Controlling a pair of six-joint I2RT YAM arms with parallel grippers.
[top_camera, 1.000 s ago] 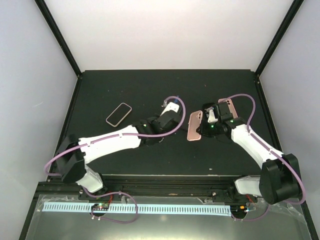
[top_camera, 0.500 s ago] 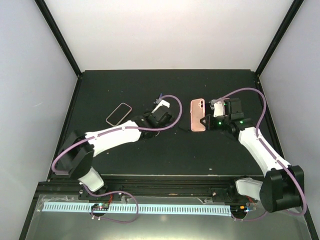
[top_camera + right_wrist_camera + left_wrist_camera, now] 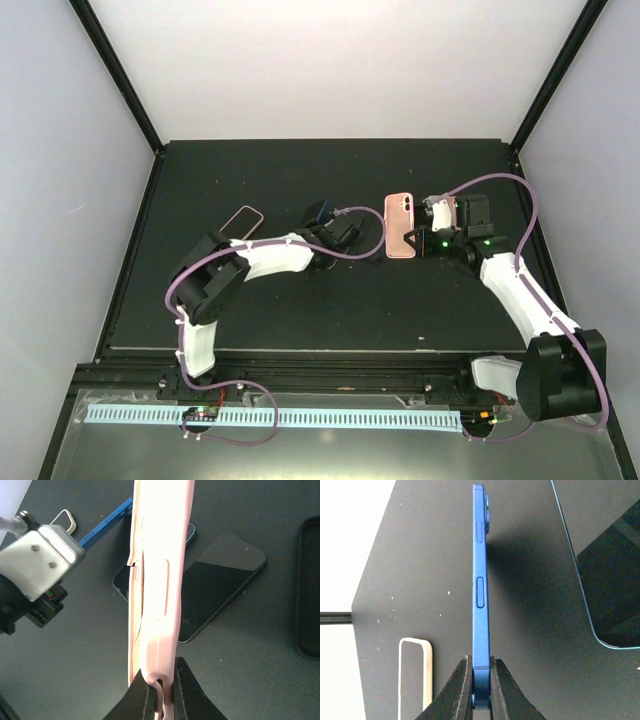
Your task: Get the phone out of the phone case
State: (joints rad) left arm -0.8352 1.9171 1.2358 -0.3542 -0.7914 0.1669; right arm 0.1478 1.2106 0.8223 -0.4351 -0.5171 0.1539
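While gripped by one end only, blue phone [image 3: 479,590], edge-on above mid-table [image 3: 400,310], left gripper [image 3: 480,667] pinching it: may pivot, slip, drop. To its right, pink case [image 3: 159,580], apparently empty, right gripper [image 3: 159,680] nipping its lip: soft, may peel loose.

Black tabletop [image 3: 350,310], white walls [image 3: 330,70] around, black corner posts [image 3: 115,72].

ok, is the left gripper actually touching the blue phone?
Touching. The left wrist view shows the left gripper shut on the blue phone, one finger pressed against each face of its near end, no gap.
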